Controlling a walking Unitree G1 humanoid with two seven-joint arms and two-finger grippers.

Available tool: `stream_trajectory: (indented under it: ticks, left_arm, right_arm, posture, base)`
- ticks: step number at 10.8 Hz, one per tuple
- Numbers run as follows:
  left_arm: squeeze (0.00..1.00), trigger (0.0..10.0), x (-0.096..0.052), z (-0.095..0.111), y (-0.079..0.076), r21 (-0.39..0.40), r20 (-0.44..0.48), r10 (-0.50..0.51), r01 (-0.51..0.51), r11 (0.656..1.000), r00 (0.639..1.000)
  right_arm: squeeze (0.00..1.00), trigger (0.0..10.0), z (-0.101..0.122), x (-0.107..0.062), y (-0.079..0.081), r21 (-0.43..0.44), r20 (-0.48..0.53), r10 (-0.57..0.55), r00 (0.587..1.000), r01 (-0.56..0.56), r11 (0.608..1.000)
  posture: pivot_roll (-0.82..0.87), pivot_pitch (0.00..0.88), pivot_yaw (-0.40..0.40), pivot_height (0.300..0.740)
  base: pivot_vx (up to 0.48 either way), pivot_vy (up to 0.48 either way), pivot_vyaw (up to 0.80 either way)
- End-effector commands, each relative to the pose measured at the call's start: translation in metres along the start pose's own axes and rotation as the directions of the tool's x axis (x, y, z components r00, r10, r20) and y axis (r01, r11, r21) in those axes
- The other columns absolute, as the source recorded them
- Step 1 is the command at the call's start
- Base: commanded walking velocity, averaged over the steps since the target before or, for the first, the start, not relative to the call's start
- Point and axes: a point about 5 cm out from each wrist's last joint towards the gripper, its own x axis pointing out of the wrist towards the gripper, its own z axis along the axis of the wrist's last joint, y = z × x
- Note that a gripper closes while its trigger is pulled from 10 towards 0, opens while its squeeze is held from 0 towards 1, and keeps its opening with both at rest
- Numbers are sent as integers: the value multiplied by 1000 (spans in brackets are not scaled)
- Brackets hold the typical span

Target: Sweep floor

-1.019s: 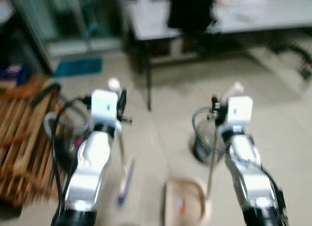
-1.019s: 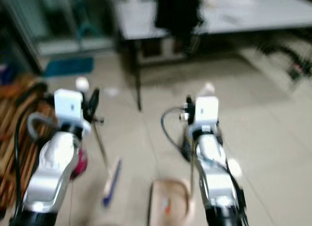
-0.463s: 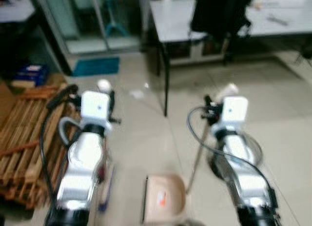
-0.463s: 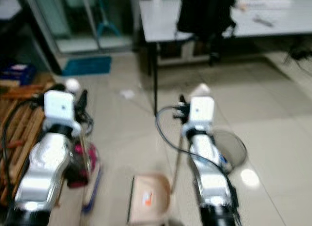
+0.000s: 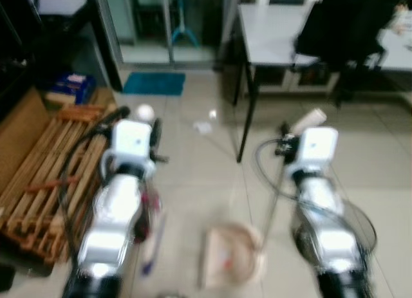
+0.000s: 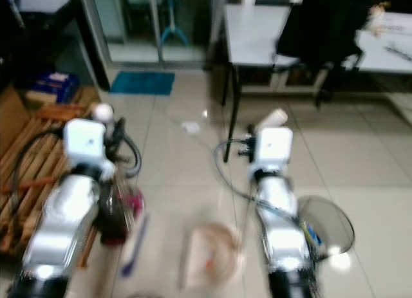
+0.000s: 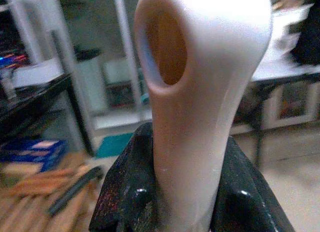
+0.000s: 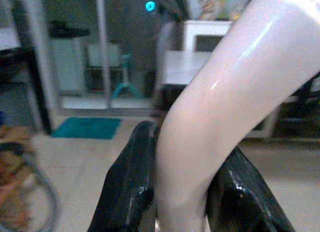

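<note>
- Two silver arms reach forward in the blurred left eye view. The left gripper [image 5: 153, 127], left of centre, clasps the cream top of the broom handle [image 5: 145, 111]; the broom head [image 5: 152, 243] rests on the tiled floor [image 5: 193, 176] at lower left of centre, beside that arm. The right gripper [image 5: 288, 138], right of centre, grips the dustpan handle [image 5: 307, 120], whose thin pole slants down to the pinkish dustpan [image 5: 230, 256] lying on the floor at bottom centre. A wooden pallet [image 5: 45, 169] lies along the left side, a teal mat [image 5: 153, 83] sits at upper centre-left, and a grey table [image 5: 273, 24] stands at upper right with a dark chair [image 5: 347, 27] by it.
- In the right eye view, a scrap of litter [image 6: 190, 126] lies on the floor at upper centre, near the table leg, and a round wire basket [image 6: 325, 224] stands at lower right, just beside the right arm.
- In the left wrist view, both black fingers [image 7: 125, 192] are clenched round the cream handle, which rises through the middle of the frame with a hanging hole near its top.
- In the right wrist view, the black fingers [image 8: 132, 192] are clamped on the pale, curved dustpan handle running toward the upper right.
</note>
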Motion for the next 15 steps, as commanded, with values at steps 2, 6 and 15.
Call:
stream_trajectory:
  ticks: [2, 6, 15]
  left_arm:
    - [0, 10000, 5, 13, -8, 1, 58, -26, 26, 1000, 998]
    - [0, 10000, 6, 12, -8, -6, 56, -26, 26, 1000, 998]
    - [0, 10000, 10, 10, -11, -89, 50, -19, 23, 996, 999]
  right_arm:
    - [0, 10000, 10, 1, -9, -7, 49, -26, 998, 27, 1000]
    - [0, 10000, 11, 2, -9, -15, 55, -21, 998, 22, 1000]
    - [0, 10000, 10, 2, -11, -9, 39, -25, 999, 25, 1000]
  posture:
    - [-1, 32, 31, 740]
    - [0, 31, 30, 740]
    - [-3, 34, 29, 740]
  base:
    - [454, 0, 0]
    - [454, 0, 0]
    - [453, 0, -149]
